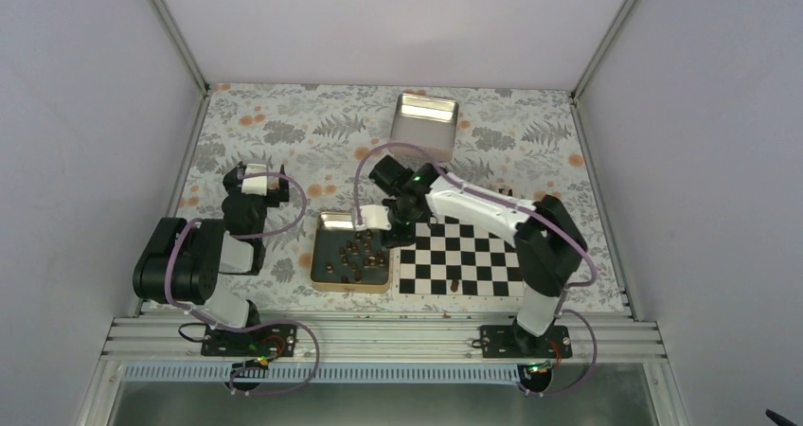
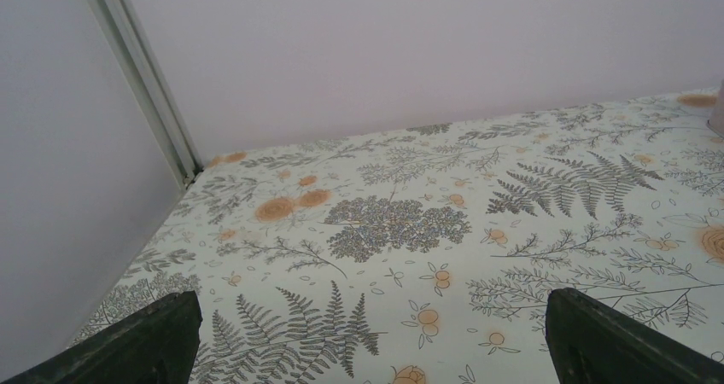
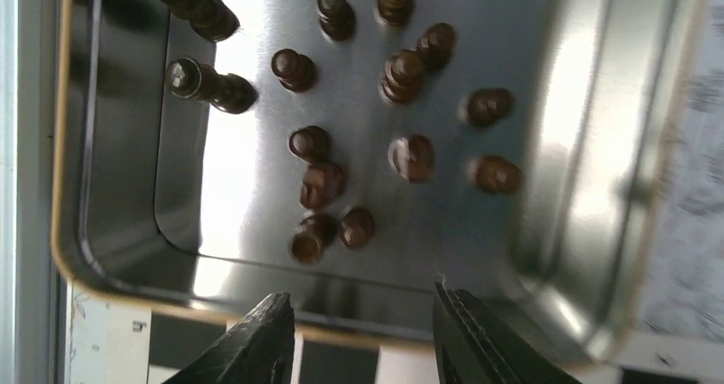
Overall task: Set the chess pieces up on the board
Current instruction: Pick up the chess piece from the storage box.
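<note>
A: What does the table (image 1: 284, 133) carry?
B: A floral cover. The board (image 1: 483, 265) lies flat at the near right, a gold-rimmed tray (image 1: 350, 288) sits just beside its left edge, and a silver tin (image 1: 425, 123) stands well apart at the far side.
A: And the arms?
B: The left gripper (image 2: 369, 297) hangs over bare cloth on the left, fingers spread wide, nothing between them. The right gripper (image 3: 359, 299) hovers above the tray's rim next to the board, its fingers partly apart and empty.
A: Where are the chess pieces (image 3: 323, 182)?
B: Nearly all are scattered in the tray, most standing upright. A lone piece (image 1: 455, 284) is on the board by its near edge.
</note>
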Controlling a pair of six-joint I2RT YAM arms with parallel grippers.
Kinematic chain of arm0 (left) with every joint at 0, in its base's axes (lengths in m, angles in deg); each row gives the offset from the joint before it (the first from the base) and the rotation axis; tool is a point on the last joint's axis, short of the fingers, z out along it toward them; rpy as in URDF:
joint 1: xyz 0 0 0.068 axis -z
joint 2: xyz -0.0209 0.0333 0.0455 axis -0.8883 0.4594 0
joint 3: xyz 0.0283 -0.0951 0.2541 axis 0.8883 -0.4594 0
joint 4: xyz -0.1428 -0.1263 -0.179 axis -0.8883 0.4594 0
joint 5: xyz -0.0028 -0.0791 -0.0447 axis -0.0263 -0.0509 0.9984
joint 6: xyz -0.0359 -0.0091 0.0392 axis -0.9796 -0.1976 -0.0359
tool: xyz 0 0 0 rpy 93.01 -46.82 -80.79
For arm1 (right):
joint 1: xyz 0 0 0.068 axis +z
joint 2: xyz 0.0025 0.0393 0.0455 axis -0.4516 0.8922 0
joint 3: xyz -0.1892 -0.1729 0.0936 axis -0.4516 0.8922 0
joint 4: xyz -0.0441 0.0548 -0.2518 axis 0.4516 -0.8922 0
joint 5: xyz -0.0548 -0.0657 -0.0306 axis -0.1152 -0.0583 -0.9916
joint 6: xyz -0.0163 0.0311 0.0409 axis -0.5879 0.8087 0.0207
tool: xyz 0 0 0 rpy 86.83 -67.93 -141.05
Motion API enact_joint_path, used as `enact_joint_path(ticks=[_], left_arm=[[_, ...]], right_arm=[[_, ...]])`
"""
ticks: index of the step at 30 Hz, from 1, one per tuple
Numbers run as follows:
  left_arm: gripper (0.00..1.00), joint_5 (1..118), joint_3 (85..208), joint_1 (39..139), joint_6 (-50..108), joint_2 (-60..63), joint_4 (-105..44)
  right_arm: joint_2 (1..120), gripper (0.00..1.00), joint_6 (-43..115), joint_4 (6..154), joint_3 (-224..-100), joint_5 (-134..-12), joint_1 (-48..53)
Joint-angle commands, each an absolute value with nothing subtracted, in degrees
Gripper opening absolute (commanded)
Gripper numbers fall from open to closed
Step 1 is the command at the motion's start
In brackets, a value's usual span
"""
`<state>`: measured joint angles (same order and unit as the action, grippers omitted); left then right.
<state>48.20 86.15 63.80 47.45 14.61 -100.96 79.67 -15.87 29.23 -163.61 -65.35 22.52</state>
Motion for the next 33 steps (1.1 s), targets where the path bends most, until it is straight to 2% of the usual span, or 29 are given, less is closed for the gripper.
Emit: enact_joint_path(ticks=[1,21,26,33], left_arm=[[1.0,48.3,86.4,64.1,47.2,15.2,-103.9],[1.0,48.3,86.4,64.1,47.2,15.2,-103.9],[1.0,48.3,86.4,64.1,47.2,15.2,-103.9],[1.0,48.2,86.4,64.1,47.2,15.2,-103.9]], right_arm=[[83.0,0.43,-13.5,32.8,-163.8,-65.6,25.3],[89.8,0.35,-12.1,34.4,-163.7,-65.8,30.1],[89.3,0.27,-11.6,35.3,-163.3,-66.6,30.2],[87.6,0.07,-11.2,36.4,-162.6,-67.3,30.2]])
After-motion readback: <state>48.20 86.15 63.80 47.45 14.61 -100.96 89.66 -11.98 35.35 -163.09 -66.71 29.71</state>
